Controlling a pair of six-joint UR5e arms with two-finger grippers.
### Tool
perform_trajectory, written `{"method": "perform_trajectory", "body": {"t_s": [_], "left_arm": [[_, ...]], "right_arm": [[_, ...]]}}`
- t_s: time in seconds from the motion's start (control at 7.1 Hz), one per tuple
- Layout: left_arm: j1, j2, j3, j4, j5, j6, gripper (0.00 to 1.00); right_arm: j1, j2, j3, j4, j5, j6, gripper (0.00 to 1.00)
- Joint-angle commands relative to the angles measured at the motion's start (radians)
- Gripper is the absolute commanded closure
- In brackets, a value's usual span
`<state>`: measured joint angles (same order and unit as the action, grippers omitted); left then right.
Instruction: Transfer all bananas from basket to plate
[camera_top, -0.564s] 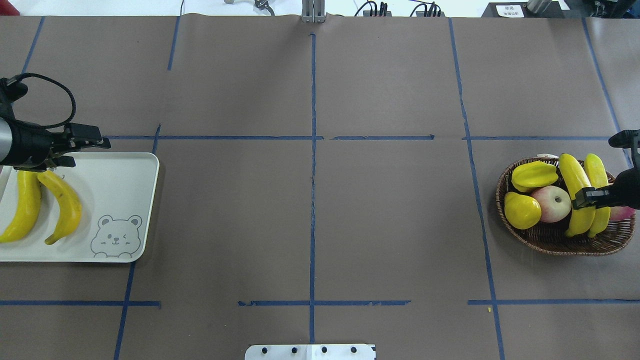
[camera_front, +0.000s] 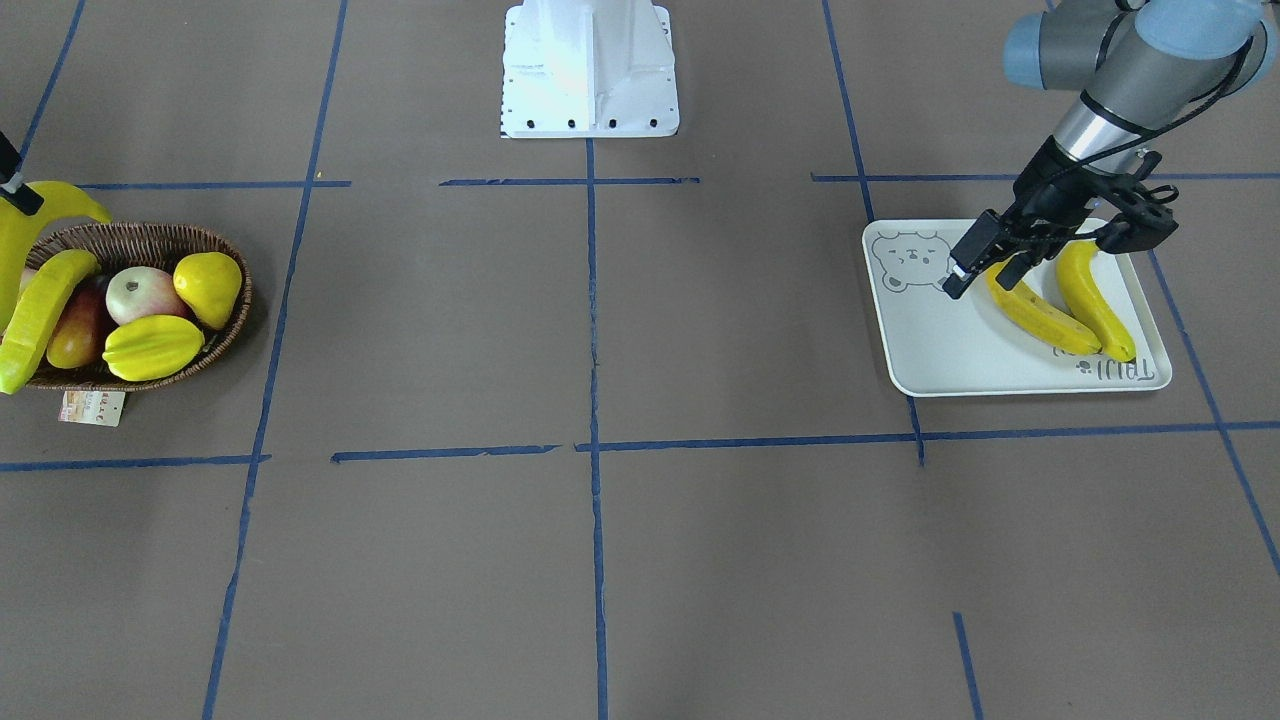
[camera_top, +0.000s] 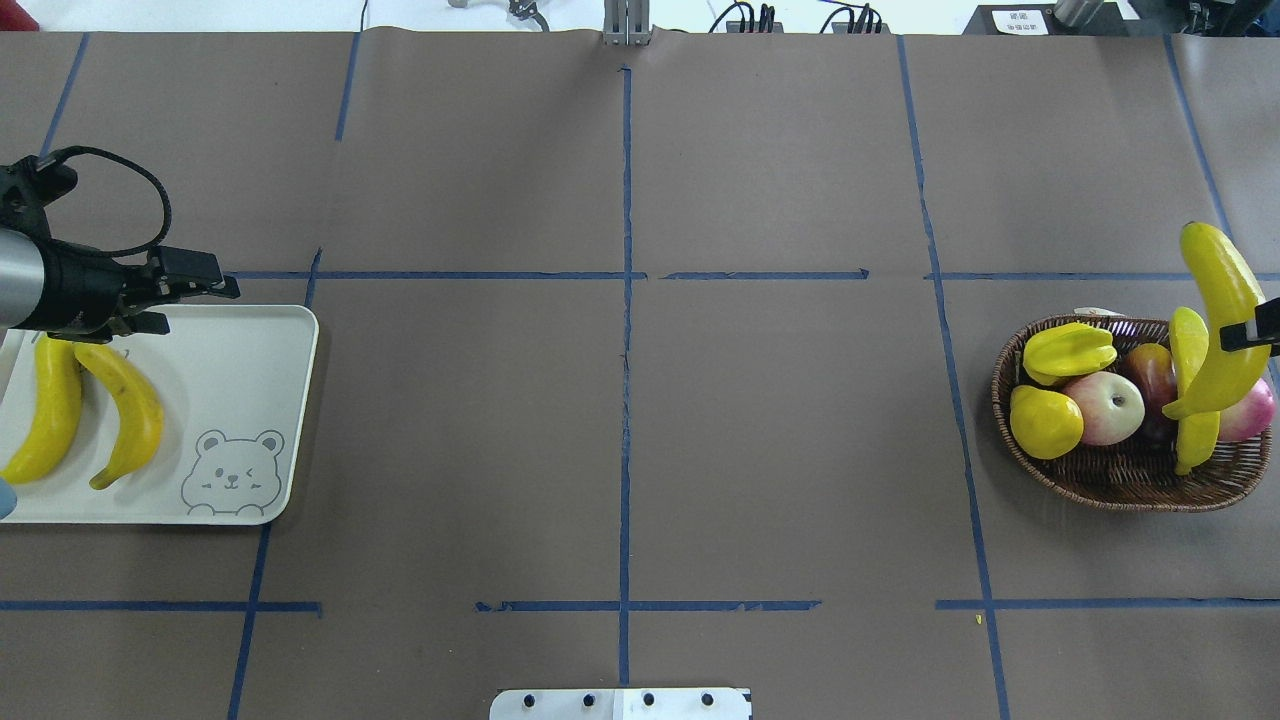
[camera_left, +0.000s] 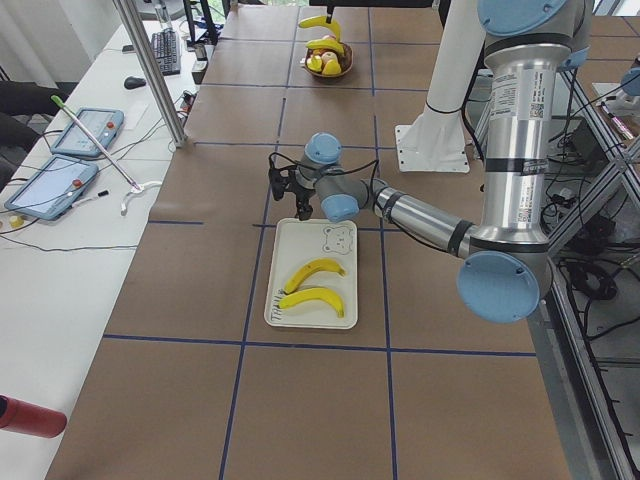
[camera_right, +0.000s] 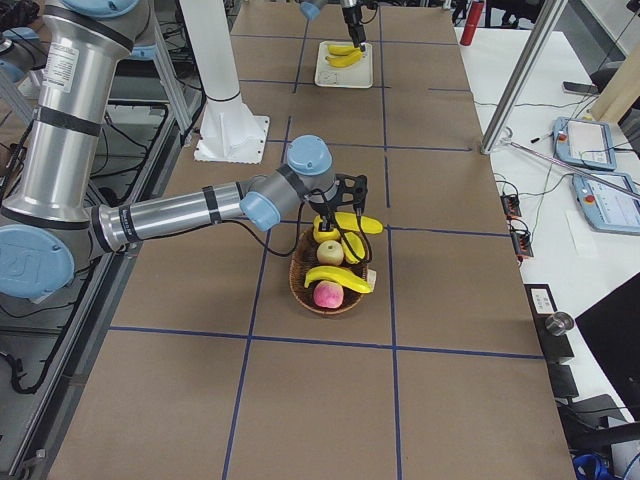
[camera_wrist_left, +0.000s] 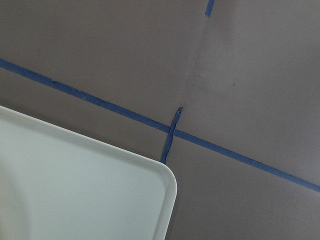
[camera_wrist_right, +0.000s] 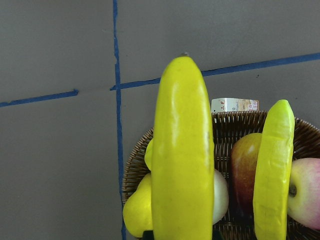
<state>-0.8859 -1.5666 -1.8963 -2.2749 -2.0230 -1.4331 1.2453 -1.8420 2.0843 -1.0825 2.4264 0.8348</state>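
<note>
From above, at the right, the right gripper (camera_top: 1250, 337) is clenched on a banana (camera_top: 1222, 300) held up over the basket (camera_top: 1100, 485). Another banana (camera_top: 1188, 345) lies inside.

From the front, the left gripper (camera_front: 978, 285) hangs with fingers spread over the plate (camera_front: 930, 350). Two bananas (camera_front: 1040, 318) lie there side by side.

Your stock: plate bananas (camera_top: 45, 410) (camera_top: 125, 410), two, yellow, side by side on white bear-print plate (camera_top: 250, 380); raised banana (camera_top: 1215, 290), aloft over brown wicker basket (camera_top: 1120, 490); basket banana (camera_top: 1186, 345), lying inside.
</note>
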Motion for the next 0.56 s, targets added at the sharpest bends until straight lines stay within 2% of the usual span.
{"method": "perform_trajectory", "body": {"t_s": [0.0,0.14,0.42], "left_arm": [[0.001,-0.001,0.0,0.0,-0.002,-0.001,0.01],[0.001,-0.007,0.0,-0.001,-0.002,-0.001,0.01],[0.014,-0.041,0.0,0.0,-0.002,-0.042,0.01]], "right_arm": [[0.031,0.012,0.025,0.001,0.032,0.0,0.99],[0.031,0.038,0.028,0.0,0.046,0.001,0.99],[-0.071,0.159,0.016,-0.002,0.033,0.041,0.99]]}}
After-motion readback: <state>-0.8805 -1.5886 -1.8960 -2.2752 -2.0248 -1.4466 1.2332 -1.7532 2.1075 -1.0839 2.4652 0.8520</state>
